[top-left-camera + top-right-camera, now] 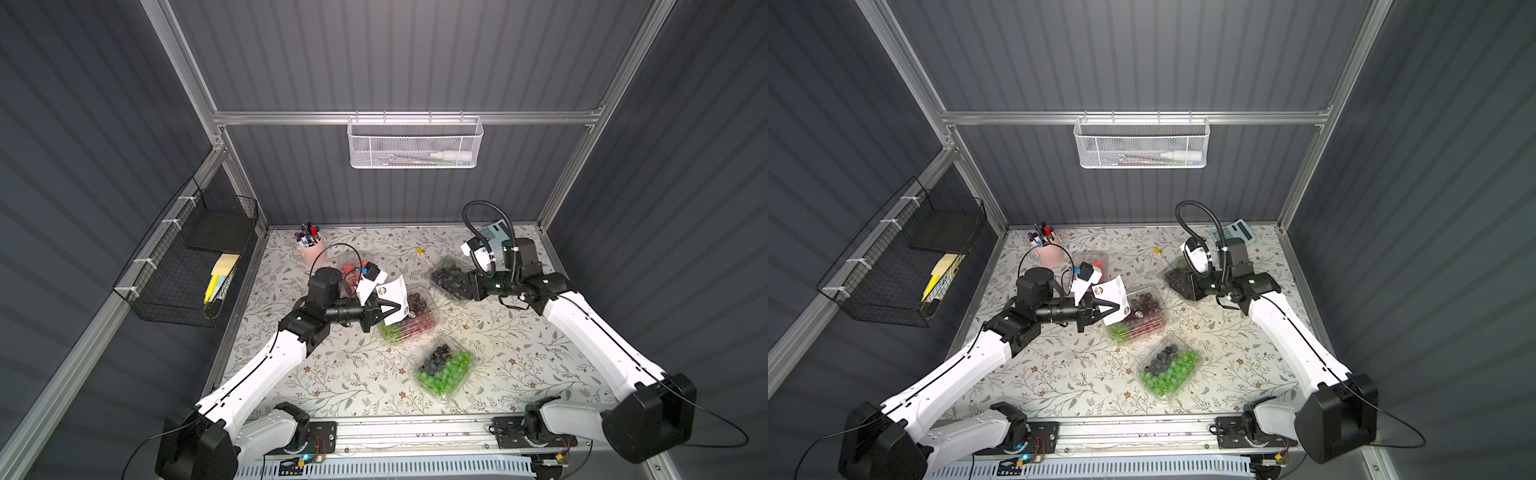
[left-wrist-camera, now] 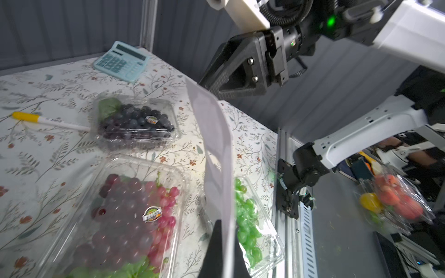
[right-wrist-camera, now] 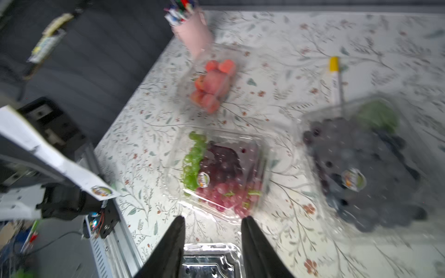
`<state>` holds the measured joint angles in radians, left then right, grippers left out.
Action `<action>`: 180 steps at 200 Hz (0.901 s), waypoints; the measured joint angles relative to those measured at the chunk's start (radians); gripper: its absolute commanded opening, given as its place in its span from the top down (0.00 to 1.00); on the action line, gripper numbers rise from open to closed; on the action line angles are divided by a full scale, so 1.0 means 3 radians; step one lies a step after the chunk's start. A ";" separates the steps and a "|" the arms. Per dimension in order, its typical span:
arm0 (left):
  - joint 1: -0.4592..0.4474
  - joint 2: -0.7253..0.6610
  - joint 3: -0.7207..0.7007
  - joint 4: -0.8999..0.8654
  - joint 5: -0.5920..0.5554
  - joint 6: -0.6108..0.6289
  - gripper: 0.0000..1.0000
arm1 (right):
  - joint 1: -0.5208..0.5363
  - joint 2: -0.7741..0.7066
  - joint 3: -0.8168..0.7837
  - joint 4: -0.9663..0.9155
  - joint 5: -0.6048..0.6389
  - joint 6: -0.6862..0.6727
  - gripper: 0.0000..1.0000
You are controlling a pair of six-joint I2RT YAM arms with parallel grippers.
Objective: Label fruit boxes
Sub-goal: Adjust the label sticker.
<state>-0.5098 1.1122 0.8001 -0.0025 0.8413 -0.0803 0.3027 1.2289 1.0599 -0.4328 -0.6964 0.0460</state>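
My left gripper (image 1: 386, 309) (image 2: 226, 225) is shut on the edge of a white sticker sheet (image 1: 394, 297) (image 2: 214, 144), held above the red and green grape box (image 1: 415, 318) (image 3: 216, 173). That box carries a round sticker (image 2: 152, 213). So does the blueberry box (image 1: 446, 276) (image 2: 137, 122). My right gripper (image 1: 446, 286) (image 3: 213, 217) hovers open over the blueberry box, holding nothing. The box of round orange-red fruit is partly hidden behind my left wrist. The box of green grapes and dark berries (image 1: 446, 368) lies nearer the front edge.
A pink pen cup (image 1: 311, 249) stands at the back left, a yellow-capped pen (image 1: 420, 251) lies mid-back, and a calculator (image 1: 1233, 232) is at the back right. A white mesh basket (image 1: 415, 143) hangs on the back wall, a black wire basket (image 1: 187, 266) on the left wall.
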 measured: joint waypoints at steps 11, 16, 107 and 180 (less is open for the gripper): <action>0.0000 0.0000 0.0000 0.0019 0.0120 0.0070 0.99 | 0.0018 -0.0153 -0.0178 0.0210 -0.0319 -0.0013 0.51; 0.0000 0.0000 0.0000 0.0027 0.0181 0.0103 0.99 | 0.0037 -0.0210 -0.0247 0.0295 -0.0444 -0.0013 0.50; -0.0001 0.0064 0.0000 0.0117 0.0755 0.0416 0.98 | 0.0772 0.0052 -0.0342 0.0755 -0.1409 -0.0407 0.44; -0.0006 0.0064 0.0000 0.0175 0.0855 0.0445 0.98 | 0.0964 0.0348 -0.0189 0.0727 -0.1502 -0.0596 0.68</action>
<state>-0.5117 1.1313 0.8001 0.0502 1.0977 0.0532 0.5919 1.3334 1.0031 -0.2146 -1.1469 -0.1329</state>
